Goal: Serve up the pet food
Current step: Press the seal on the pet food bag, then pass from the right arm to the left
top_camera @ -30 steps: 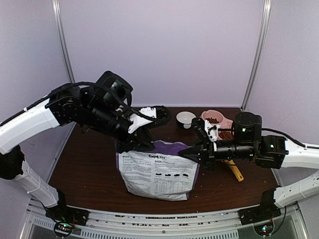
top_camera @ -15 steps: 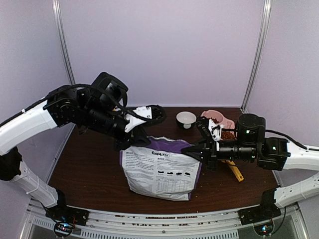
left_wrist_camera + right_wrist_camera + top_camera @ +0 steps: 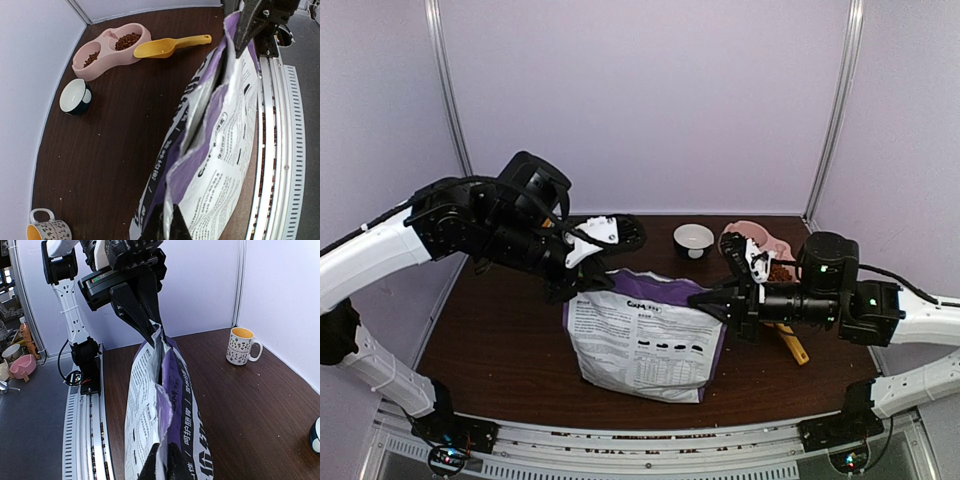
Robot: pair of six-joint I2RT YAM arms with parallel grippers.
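The purple and white pet food bag (image 3: 645, 335) stands upright on the table between the arms, its top edge slightly gaping. My left gripper (image 3: 582, 283) is shut on the bag's left top corner, seen in the left wrist view (image 3: 170, 227). My right gripper (image 3: 705, 300) is shut on the right top corner, seen in the right wrist view (image 3: 167, 467). Brown kibble (image 3: 129, 40) lies in both cups of the pink double bowl (image 3: 107, 55), which stands at the back right (image 3: 760, 240). No kibble shows inside the bag.
A yellow scoop (image 3: 160, 47) lies beside the pink bowl, behind my right arm (image 3: 790, 342). A small white bowl (image 3: 693, 240) sits at the back centre. A patterned mug (image 3: 242, 346) stands at the back left. The metal rail (image 3: 272, 150) runs along the near edge.
The left arm has shifted a little to the left and the right arm a little to the right with the bag still held at both corners. The left arm's wrist has come lower and the bag's top is stretched wider.
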